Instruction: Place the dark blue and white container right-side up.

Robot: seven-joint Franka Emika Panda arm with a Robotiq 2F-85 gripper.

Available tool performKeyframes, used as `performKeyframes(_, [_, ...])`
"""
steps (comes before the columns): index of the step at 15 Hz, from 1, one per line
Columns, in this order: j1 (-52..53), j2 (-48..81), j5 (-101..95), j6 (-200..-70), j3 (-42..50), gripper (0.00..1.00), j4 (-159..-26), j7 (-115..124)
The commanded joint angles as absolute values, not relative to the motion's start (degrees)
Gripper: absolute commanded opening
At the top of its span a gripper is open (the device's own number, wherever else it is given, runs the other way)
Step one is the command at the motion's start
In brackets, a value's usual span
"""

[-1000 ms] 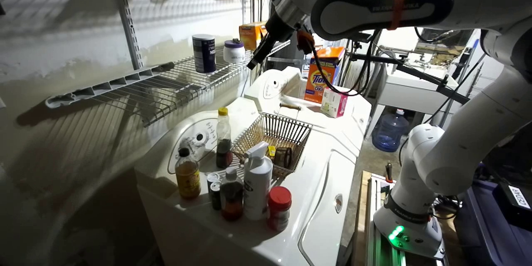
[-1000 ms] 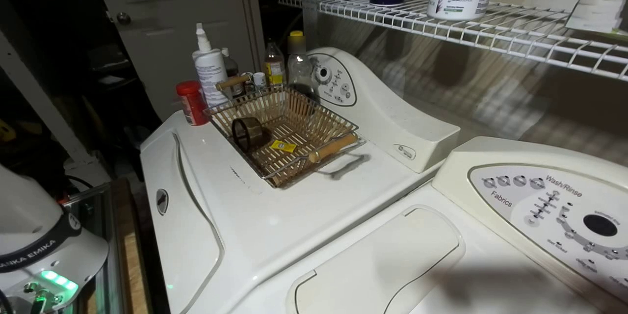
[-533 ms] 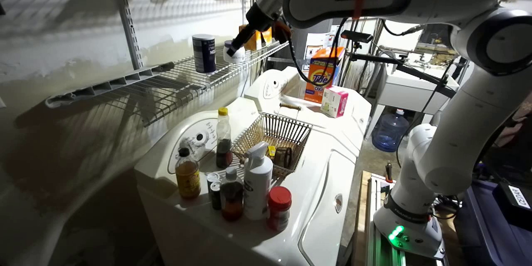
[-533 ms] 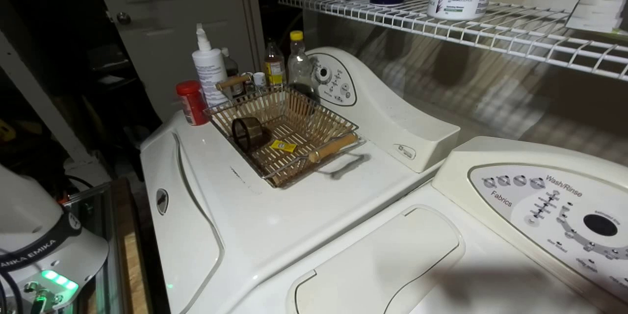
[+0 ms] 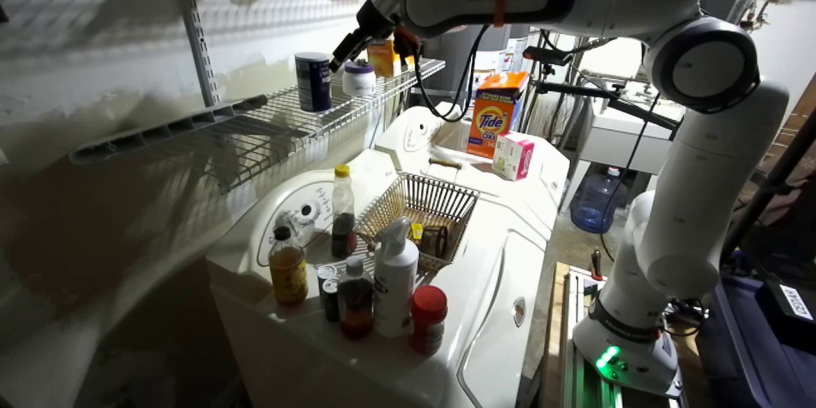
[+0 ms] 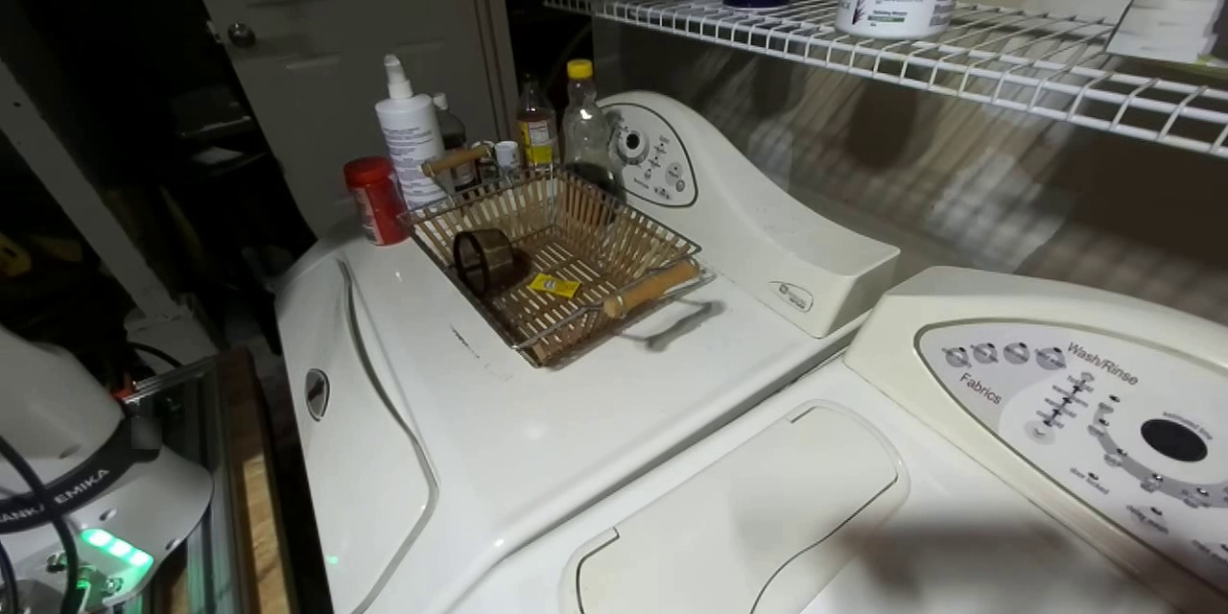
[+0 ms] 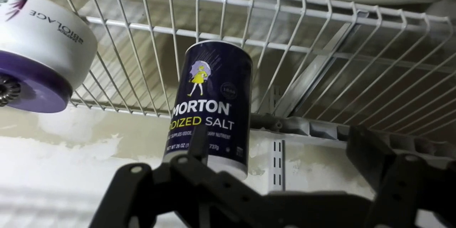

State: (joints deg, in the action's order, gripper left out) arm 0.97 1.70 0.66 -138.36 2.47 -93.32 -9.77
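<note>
Plainly, the navy, white-banded Morton canister (image 7: 214, 96) stands inverted, the gripper (image 7: 277, 140) spread nearby, contact uncertain.

In an exterior view, from the basket (image 5: 440, 192) on the machine (image 5: 473, 277), the salt can (image 5: 312, 84) and tub (image 5: 359, 82) on the shelf (image 5: 312, 134) stand at eleven o'clock, the detergent box (image 5: 491, 121) at one and the jar (image 5: 428, 322) at six.
</note>
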Motion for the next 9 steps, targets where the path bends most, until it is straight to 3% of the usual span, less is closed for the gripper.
performKeyframes(1, [-0.34,6.33,2.08,-137.84,2.07,1.00,-86.70,-8.25])
performKeyframes(9, [-1.57,12.44,2.13,-136.69,1.92,1.00,-79.24,-4.56])
